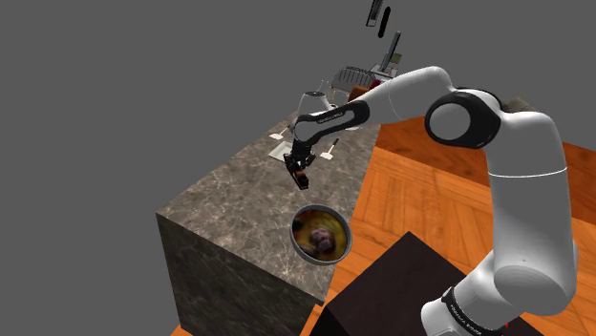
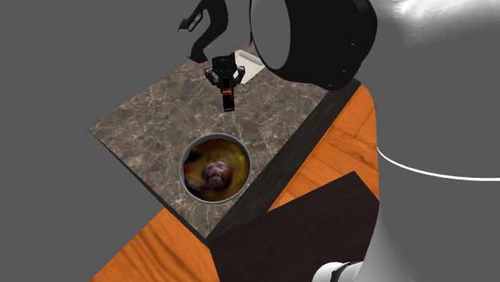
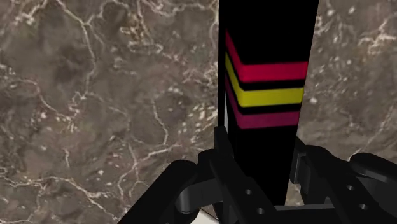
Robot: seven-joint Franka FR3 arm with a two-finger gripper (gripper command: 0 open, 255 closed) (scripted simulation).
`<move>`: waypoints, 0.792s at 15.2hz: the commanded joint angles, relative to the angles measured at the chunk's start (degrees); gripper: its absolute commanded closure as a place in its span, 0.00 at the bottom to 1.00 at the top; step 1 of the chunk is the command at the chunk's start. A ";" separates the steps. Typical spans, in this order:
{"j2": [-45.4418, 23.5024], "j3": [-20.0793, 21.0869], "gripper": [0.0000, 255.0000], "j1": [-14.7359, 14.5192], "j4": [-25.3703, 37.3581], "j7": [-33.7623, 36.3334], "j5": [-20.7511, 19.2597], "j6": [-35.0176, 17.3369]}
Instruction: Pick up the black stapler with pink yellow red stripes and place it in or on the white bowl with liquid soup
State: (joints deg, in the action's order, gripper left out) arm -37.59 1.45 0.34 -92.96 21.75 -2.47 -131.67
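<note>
Black gripper (image 3: 261, 164) clasps boxy stapler (image 3: 267, 38), chevron stripes, over veined marble counter (image 3: 95, 95); round grey bowl (image 1: 304, 246) nearby.

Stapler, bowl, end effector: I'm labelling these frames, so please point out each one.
stapler (image 3: 267, 97), wrist view, the yellow stripe on its black body.
bowl (image 2: 240, 148), second exterior view, its grey rim.
end effector (image 3: 261, 159), wrist view, midway between the fingers clasping the stapler.

the bowl (image 2: 218, 138) sits on the counter (image 1: 220, 191), close to the edge that faces the stand (image 1: 401, 286). beyond the bowl, farther from the stand, the stapler (image 3: 267, 76) hangs above the counter, clasped in the gripper (image 2: 226, 76), apart from the bowl.
</note>
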 commanded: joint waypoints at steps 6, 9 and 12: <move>3.18 0.10 1.00 0.04 0.59 -0.12 0.15 3.79; 4.40 0.14 1.00 0.06 1.07 -0.18 0.21 5.48; 5.57 0.18 1.00 0.08 1.62 -0.24 0.27 7.20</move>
State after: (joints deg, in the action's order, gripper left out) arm -32.41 1.59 0.51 -91.56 21.40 -2.21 -125.08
